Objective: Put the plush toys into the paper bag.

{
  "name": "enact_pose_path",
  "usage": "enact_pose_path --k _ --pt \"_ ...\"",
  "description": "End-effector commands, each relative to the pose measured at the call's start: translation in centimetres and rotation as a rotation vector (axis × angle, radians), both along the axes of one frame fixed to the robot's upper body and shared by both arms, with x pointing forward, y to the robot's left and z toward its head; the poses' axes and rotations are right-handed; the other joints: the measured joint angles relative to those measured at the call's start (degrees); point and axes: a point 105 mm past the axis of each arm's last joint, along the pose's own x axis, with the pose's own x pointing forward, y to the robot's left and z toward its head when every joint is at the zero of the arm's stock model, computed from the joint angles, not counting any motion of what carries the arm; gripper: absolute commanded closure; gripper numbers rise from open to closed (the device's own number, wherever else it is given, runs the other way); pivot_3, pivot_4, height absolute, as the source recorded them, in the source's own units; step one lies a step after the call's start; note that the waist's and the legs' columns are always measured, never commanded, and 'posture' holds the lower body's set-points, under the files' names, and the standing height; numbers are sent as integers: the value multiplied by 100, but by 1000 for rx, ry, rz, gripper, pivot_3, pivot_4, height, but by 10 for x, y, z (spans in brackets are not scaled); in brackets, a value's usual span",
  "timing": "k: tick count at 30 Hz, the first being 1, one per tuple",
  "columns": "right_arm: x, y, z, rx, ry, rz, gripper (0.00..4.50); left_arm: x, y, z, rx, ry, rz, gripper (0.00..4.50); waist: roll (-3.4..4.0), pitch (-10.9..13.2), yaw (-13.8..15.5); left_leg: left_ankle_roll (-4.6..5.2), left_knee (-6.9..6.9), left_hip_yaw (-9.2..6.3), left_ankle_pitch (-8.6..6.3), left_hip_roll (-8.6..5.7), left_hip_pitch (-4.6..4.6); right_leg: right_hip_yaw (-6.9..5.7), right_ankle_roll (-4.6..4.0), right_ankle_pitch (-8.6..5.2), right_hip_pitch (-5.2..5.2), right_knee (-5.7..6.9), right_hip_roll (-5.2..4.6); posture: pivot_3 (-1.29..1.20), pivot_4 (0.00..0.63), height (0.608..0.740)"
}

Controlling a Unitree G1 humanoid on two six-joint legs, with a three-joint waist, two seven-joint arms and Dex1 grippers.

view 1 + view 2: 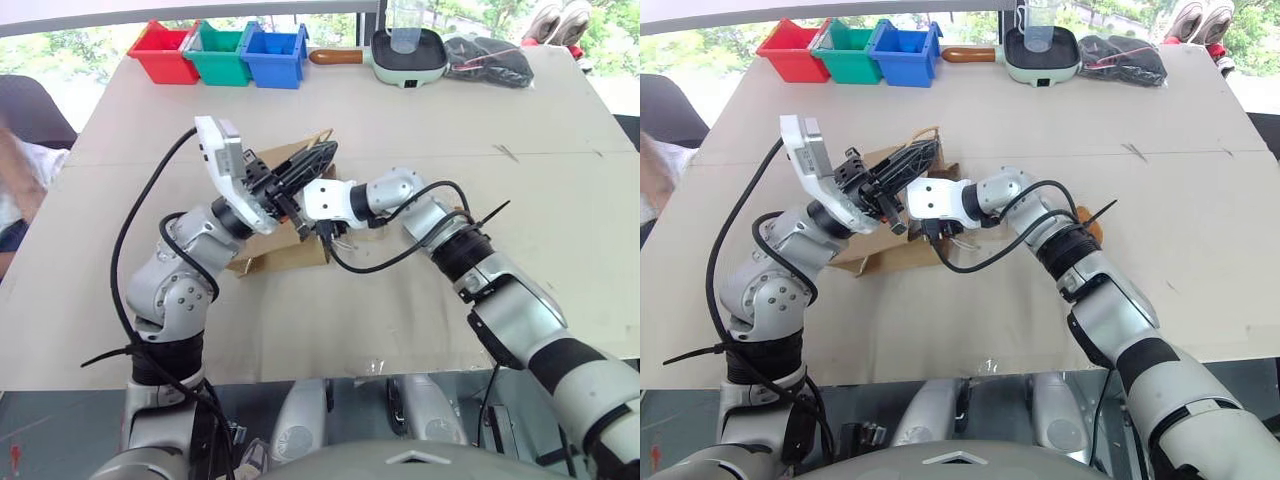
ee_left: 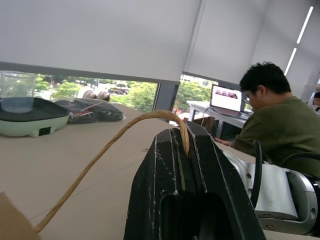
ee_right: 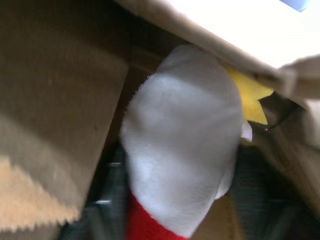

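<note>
1. Progress check: the white-and-red plush toy (image 3: pixel 182 145) with its yellow tip is sitting right in the mouth of the paper bag (image 1: pixel 290 255) — brown paper walls on both sides of it in the right wrist view. I'd call toy one basically in, or about to be.

2. The right gripper (image 1: pixel 328 232) is poked into the bag opening from the side. Its fingers are buried in the bag, so I can't tell whether the jaws are apart or together, or whether they have hold of the toy.

3. The left gripper (image 2: pixel 187 165) has its jaws clamped together on the bag's twisted-cord handle (image 2: pixel 115 145), holding that side of the mouth up off the surface (image 1: pixel 560 200).

4. What's left: the fuzzy orange-brown toy. There's an orange bit (image 1: pixel 1092 222) peeking out behind the right forearm, which is probably it, but it's mostly hidden — not sure.

5. Where the bag is: roughly mid-surface, a bit toward the left edge, lying tipped over with its mouth toward the right arm.

6. Room to move: lots of bare surface to the right and toward the near edge. The far edge is the busy one — red bin (image 1: pixel 162 52), green bin (image 1: pixel 221 55), blue bin (image 1: pixel 273 55), a pale green electric pan (image 1: pixel 408 55) and a black bundle (image 1: pixel 488 60) — all well apart from the bag.

7. Tight spot is the bag mouth itself: both wrists and their cables crowd in there.
</note>
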Motion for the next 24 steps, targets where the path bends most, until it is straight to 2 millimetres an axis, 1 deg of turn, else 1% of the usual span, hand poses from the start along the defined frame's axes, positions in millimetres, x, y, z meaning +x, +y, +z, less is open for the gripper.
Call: enact_pose_path --k 1,4,7,9,14,16,17,18,19,20,22,24 --pt "0 -13 13 61 -12 -10 117 -10 9 16 -23 -72 31 4500 0 0 5 0 0 -1 0 0 0 0 0 0 0 0 0 0 150 740" --pt "0 -40 27 157 46 -118 117 -10 20 11 -25 -57 73 4500 0 0 11 2 0 -2 -1 0 0 0 0 0 1 1 -1 0 150 740" --pt "-9 -68 41 235 109 -215 117 -10 26 8 -38 -48 100 4500 0 0 27 3 -1 -4 -2 8 -5 -1 0 0 -1 -1 -3 0 150 740" --pt "-17 -85 44 246 129 -274 117 -10 27 8 -44 -44 104 4500 0 0 30 19 0 -4 -11 6 -6 -2 0 0 -2 0 -3 0 150 740" --pt "-26 -130 47 270 155 -459 117 -8 26 9 -65 -48 104 4500 0 0 24 22 0 -3 -13 1 -2 -2 0 0 0 2 0 0 150 740" --pt "-31 -157 45 269 180 -573 117 -7 28 12 -90 -47 102 4500 0 0 38 22 0 -1 -13 0 -3 0 0 0 0 1 -1 0 150 740" --pt "-33 -173 41 251 204 -651 117 -7 29 15 -114 -44 100 4500 0 0 44 23 1 -1 -13 -2 -5 0 0 0 0 0 -3 0 150 740" --pt "-35 -185 35 222 218 -710 117 -6 30 18 -136 -41 96 4500 0 0 87 23 2 -1 -13 -2 -5 0 1 0 0 0 -3 0 150 740" --pt "-38 -193 29 188 235 -749 117 -5 30 20 -156 -38 89 4500 -2 -1 106 23 3 -1 -13 -2 -7 -1 1 -1 1 -3 -4 0 150 740" --pt "-40 -198 21 150 246 -772 117 -5 30 22 -171 -35 80 4500 -2 -1 113 23 3 0 -13 -3 -7 -1 1 -1 1 -4 -3 0 150 740" --pt "-41 -206 -4 49 283 -818 117 -1 27 24 -198 -29 58 4500 -3 -2 104 23 4 6 -13 -2 -3 3 1 -1 2 -2 1 0 150 740" --pt "-35 -216 -26 -31 268 -867 487 1 21 26 -214 -28 28 4500 -3 -2 101 23 4 11 -13 -2 2 3 1 -1 4 0 3 0 150 740"
